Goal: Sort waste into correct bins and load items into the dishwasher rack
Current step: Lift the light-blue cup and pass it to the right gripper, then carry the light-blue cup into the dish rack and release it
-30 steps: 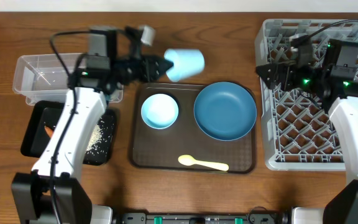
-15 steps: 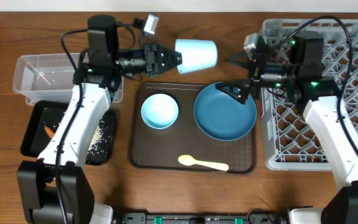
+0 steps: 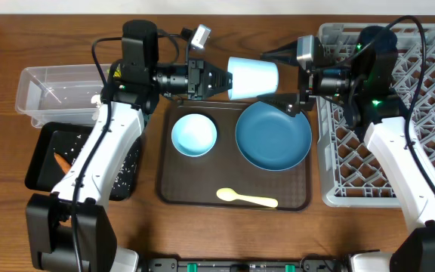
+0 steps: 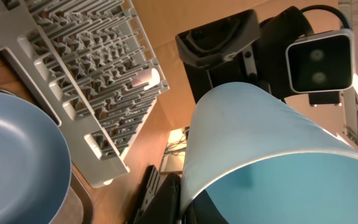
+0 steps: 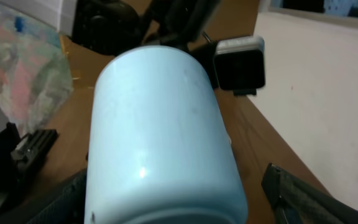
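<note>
A light-blue cup (image 3: 253, 78) hangs on its side in the air above the back edge of the brown tray, with my left gripper (image 3: 219, 80) shut on its rim. In the left wrist view the cup (image 4: 260, 143) fills the right half. My right gripper (image 3: 274, 79) stands open at the cup's base, one finger (image 5: 297, 193) well apart from the cup (image 5: 160, 137), the other finger (image 5: 61, 199) close beside it. A light-blue bowl (image 3: 194, 134), the dark-blue plate (image 3: 273, 136) and the cream spoon (image 3: 246, 199) lie on the tray. The grey rack (image 3: 368, 151) stands at right.
The brown tray (image 3: 168, 193) sits mid-table. At left are the clear tub (image 3: 51, 91) and, in front of it, the black tray (image 3: 40, 162) with a carrot piece (image 3: 61, 160) and rice grains (image 3: 131, 170). Both arms meet over the tray's back edge.
My left arm has carried the cup to the right. My right gripper has come left from over the rack to the cup's base, its jaws narrowing a little.
</note>
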Robot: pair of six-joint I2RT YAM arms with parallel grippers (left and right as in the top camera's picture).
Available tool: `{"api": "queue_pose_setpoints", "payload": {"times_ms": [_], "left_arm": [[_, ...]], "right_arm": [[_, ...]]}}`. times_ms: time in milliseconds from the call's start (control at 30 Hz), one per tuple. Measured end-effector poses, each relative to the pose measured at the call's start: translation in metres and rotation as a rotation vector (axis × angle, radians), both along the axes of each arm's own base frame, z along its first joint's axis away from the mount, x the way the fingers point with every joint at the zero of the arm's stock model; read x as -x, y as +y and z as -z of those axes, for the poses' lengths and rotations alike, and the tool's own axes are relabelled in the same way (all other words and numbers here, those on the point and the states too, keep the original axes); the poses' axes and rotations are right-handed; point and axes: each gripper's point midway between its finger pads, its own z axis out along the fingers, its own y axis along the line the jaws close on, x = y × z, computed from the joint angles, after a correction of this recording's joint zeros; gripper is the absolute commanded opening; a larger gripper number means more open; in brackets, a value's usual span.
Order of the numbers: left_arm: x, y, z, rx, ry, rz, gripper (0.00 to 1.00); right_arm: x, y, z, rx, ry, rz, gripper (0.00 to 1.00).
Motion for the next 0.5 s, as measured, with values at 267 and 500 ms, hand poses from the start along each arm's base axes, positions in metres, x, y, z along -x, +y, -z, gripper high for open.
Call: {"api": "queue_pose_setpoints", "payload": {"times_ms": [267,500], "left_arm": [[0.0011,-0.0017,0.0,0.0,0.0,0.005,0.06],[0.0013,-0.002,0.0,0.0,0.0,0.005,0.08]], "right_arm": [[0.0063,0.002,-0.0045,-0.015,0.003,-0.038,0.73],[0.0084,0.0026,-0.0051,-0.018,0.007,-0.05,0.6]]}}
